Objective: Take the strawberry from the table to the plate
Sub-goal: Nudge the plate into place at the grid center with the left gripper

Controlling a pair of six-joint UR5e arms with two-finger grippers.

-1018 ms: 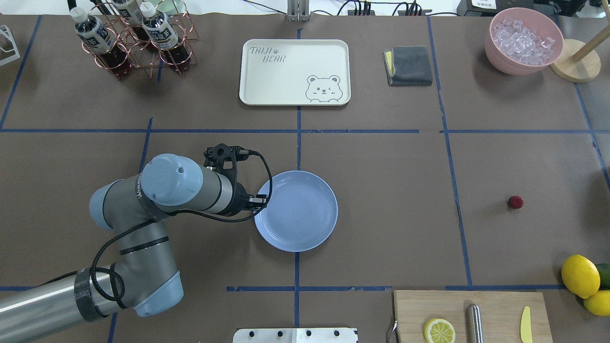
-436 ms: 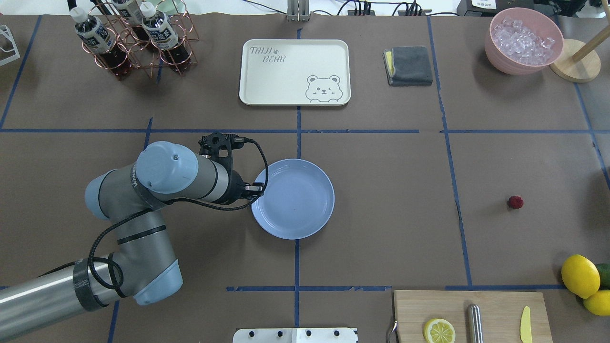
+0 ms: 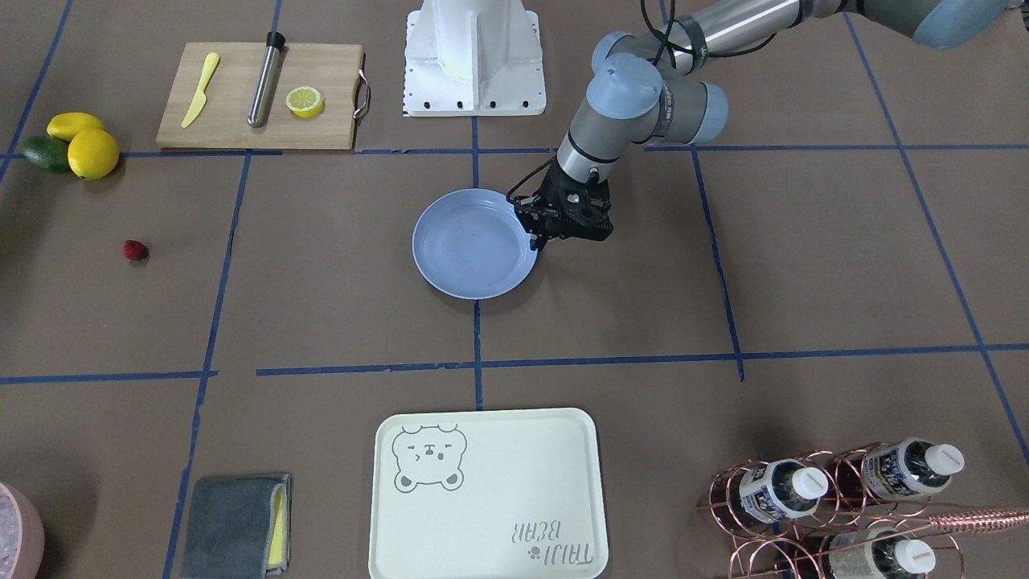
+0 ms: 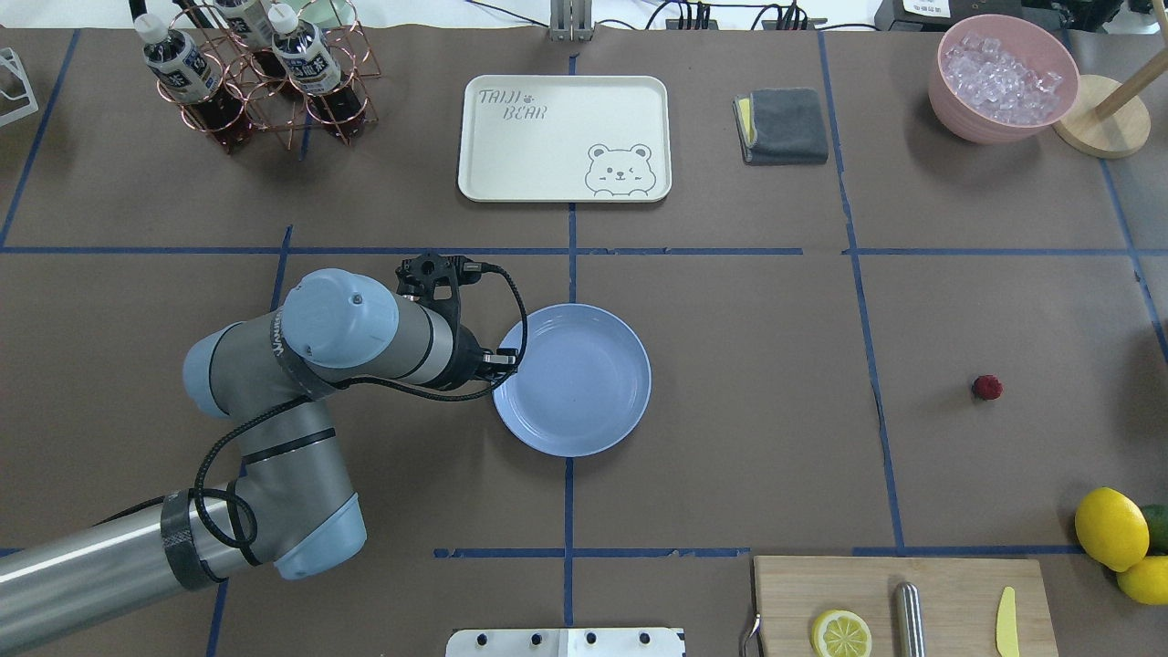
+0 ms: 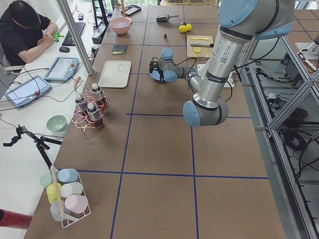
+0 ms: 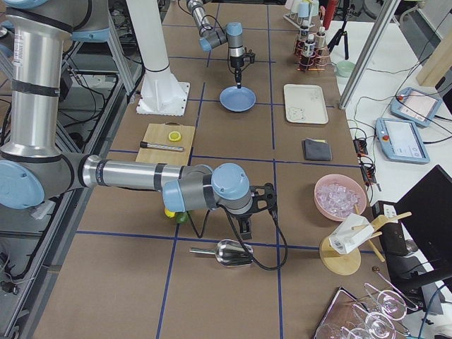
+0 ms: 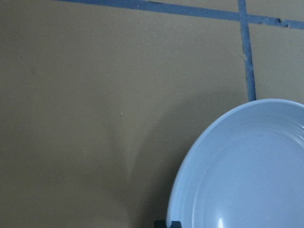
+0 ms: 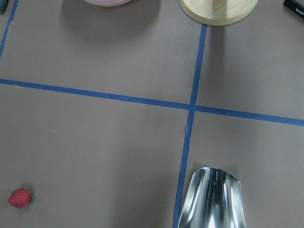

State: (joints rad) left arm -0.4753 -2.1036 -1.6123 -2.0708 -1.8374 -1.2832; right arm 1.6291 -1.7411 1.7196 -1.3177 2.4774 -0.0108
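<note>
The small dark-red strawberry (image 4: pixel 986 388) (image 3: pixel 135 250) (image 8: pixel 20 198) lies alone on the brown-paper table (image 4: pixel 748 401), far to the right. The light-blue plate (image 4: pixel 584 392) (image 3: pixel 474 253) (image 7: pixel 247 175) lies near the table's middle with nothing on it. My left gripper (image 4: pixel 505 359) (image 3: pixel 537 237) is shut on the plate's left rim. My right gripper (image 6: pixel 244 220) shows only in the exterior right view, high over the table's right end near the strawberry; I cannot tell whether it is open or shut.
A cream bear tray (image 4: pixel 564 137), grey cloth (image 4: pixel 782 125), pink bowl of ice (image 4: pixel 1004 87) and bottle rack (image 4: pixel 255 73) line the far side. A cutting board (image 4: pixel 949 584) with a lemon half (image 4: pixel 841 633) and whole lemons (image 4: pixel 1110 527) sit near right. A metal scoop (image 8: pixel 213 199) lies beneath the right wrist.
The left gripper has slid the plate away from the robot, first slightly left, then back to the right. The strawberry has not moved.
</note>
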